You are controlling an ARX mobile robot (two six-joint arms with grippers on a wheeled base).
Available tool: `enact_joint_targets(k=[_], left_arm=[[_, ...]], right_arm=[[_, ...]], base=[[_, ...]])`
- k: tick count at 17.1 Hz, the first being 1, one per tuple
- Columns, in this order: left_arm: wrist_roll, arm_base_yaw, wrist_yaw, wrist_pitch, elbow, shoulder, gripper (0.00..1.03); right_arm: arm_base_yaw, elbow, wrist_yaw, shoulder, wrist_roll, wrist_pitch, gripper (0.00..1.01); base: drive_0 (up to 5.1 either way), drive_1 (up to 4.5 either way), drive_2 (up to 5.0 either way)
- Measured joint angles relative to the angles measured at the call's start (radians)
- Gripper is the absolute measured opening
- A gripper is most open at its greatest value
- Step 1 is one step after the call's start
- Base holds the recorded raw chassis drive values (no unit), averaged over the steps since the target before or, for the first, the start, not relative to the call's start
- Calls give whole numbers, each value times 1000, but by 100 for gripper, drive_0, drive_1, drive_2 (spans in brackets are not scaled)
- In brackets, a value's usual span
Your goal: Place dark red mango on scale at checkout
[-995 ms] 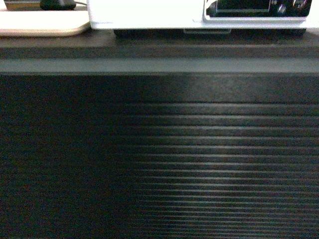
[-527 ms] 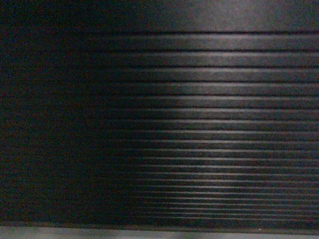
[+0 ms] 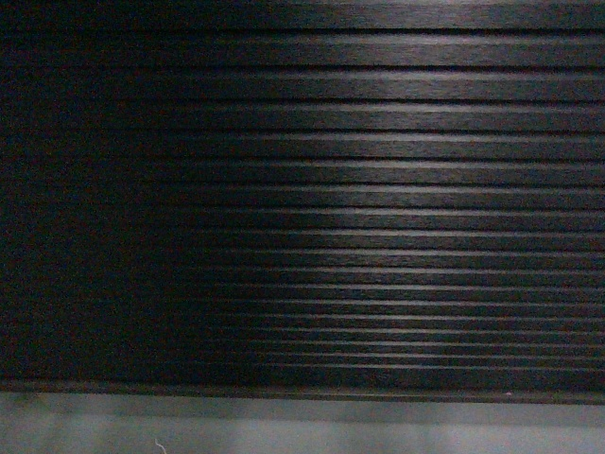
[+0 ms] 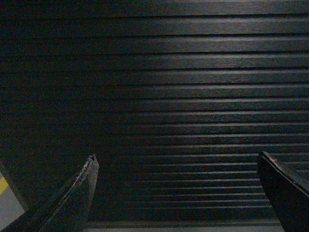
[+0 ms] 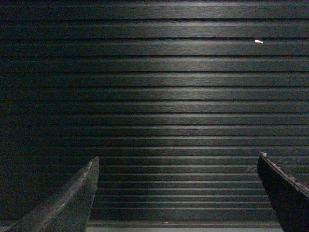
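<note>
Since one second ago the head view has dropped: the counter top with the white scale and the beige tray has left the top of the picture, and half a second ago the pale floor strip stood lower in the picture than it does now. At present the ribbed black front panel of the checkout (image 3: 378, 189) fills nearly the whole head view, with a band of grey floor (image 3: 302, 426) along the bottom edge below the panel's lower rim. The left side of the panel lies in deep shadow and its ribs are hard to make out there; the right-centre ribs catch a dull light. Neither the dark red mango nor the scale shows in any current view, so their positions cannot be told. The left gripper (image 4: 176, 193) faces the same ribbed panel, its two dark fingers (image 4: 77, 198) set wide apart with nothing between them; the right-hand finger is cut off by the picture edge. A small patch of grey floor with a yellow mark (image 4: 6, 200) shows at the lower left corner of that view. The right gripper (image 5: 176, 193) likewise faces the panel with its fingers (image 5: 72, 200) spread wide and holding nothing. A small white speck (image 5: 259, 41) sits on one upper rib in the right wrist view; what it is cannot be told.
</note>
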State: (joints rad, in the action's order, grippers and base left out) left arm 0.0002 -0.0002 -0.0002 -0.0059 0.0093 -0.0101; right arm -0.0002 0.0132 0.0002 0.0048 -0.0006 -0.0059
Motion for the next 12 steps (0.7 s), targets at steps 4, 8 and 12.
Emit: enact_joint_targets(k=[4, 8, 12], left_arm=[[0, 0, 0, 1, 0, 0, 98], [0, 0, 0, 1, 0, 0, 98], [0, 0, 0, 1, 0, 0, 98]], right_arm=[[0, 0, 0, 0, 0, 1, 98], [0, 0, 0, 0, 0, 1, 98], [0, 0, 0, 0, 0, 1, 98]], base=[[0, 0, 0], [0, 0, 0], [0, 0, 0]])
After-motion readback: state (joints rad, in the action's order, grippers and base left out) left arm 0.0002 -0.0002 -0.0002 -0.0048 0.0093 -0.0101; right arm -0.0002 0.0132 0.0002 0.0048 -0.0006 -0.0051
